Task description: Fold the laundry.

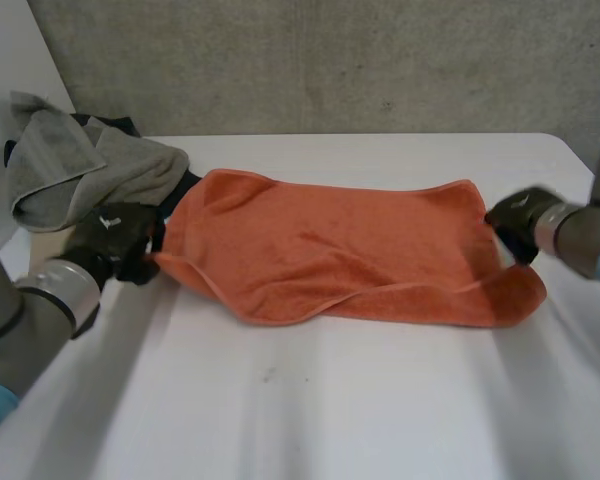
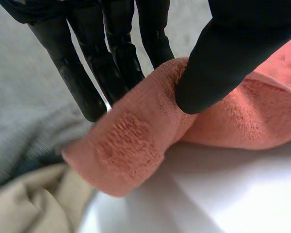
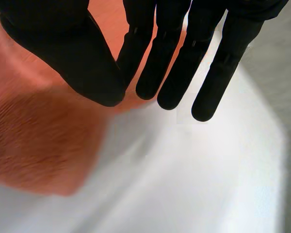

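From the head camera, you have an orange towel (image 1: 330,250) lying across the middle of the desk (image 1: 310,410), doubled lengthwise. Your left hand (image 1: 120,240) is at its 9 o'clock end and your right hand (image 1: 520,215) at its 3 o'clock end. A heap of grey cloth (image 1: 70,165) sits at 10 o'clock, just beside the left hand.

At the left wrist, the thumb (image 2: 223,58) presses the towel's corner against the fingers (image 2: 82,82), so that hand is pinching it. A beige cloth (image 2: 29,204) lies close under the corner.

At the right wrist, the thumb tip meets the nearest finger over the towel's edge. It reads as a light pinch, with the other fingers straight.

Expect thick, soft terry that is light and floppy, grippy rather than slick, and nothing to break. It will sag wherever you don't hold it. Take it by the corners, catching both layers, and keep the left corner clear of the heap.
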`<state>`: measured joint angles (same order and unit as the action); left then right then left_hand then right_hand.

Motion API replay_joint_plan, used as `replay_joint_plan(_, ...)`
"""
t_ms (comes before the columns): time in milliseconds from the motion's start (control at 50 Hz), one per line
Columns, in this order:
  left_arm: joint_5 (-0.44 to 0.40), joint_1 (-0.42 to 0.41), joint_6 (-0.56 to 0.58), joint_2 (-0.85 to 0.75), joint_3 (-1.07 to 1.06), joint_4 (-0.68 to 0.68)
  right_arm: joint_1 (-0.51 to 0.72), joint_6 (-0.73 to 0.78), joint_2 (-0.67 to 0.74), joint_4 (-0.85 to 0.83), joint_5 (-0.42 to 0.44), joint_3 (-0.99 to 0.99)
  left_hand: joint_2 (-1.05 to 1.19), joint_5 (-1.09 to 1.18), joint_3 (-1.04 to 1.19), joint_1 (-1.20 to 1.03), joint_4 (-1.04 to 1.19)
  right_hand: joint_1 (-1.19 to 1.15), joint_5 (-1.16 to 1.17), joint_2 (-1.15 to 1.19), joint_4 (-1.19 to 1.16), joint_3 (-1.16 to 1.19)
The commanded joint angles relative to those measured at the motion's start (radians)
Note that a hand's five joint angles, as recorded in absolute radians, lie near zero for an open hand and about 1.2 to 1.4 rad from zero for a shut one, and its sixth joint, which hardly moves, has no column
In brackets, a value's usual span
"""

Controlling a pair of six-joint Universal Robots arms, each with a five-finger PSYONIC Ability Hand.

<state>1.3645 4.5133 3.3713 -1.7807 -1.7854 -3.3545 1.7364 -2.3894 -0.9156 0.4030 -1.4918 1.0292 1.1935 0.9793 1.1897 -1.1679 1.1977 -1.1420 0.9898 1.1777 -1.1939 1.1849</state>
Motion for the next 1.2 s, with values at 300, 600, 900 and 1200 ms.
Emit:
replay_joint_plan(300, -0.053, 0.081, 0.184, 0.219, -0.039, 0.161, -0.176, -0.008, -0.456, -0.029, 0.232, 0.428, 0.203, 0.242, 0.207, -0.228, 0.199, 0.628, -0.650, -0.663, 0.680, -0.671)
replay_joint_plan(600, -0.051, 0.050, 0.180, 0.172, -0.015, 0.135, -0.054, -0.105, -0.189, -0.099, 0.160, 0.338, 0.203, 0.242, 0.207, -0.228, 0.199, 0.628, -0.651, -0.664, 0.680, -0.671)
replay_joint_plan(900, -0.054, 0.055, 0.178, 0.173, -0.029, 0.135, 0.029, -0.031, 0.083, -0.089, -0.057, 0.114, 0.203, 0.242, 0.207, -0.228, 0.199, 0.266, -0.289, -0.302, 0.318, -0.309)
replay_joint_plan(1200, -0.047, 0.059, 0.263, 0.225, -0.055, 0.269, -0.145, 0.212, -0.362, 0.106, 0.088, 0.379, 0.203, 0.242, 0.207, -0.228, 0.199, -0.254, 0.232, 0.219, -0.202, 0.211)
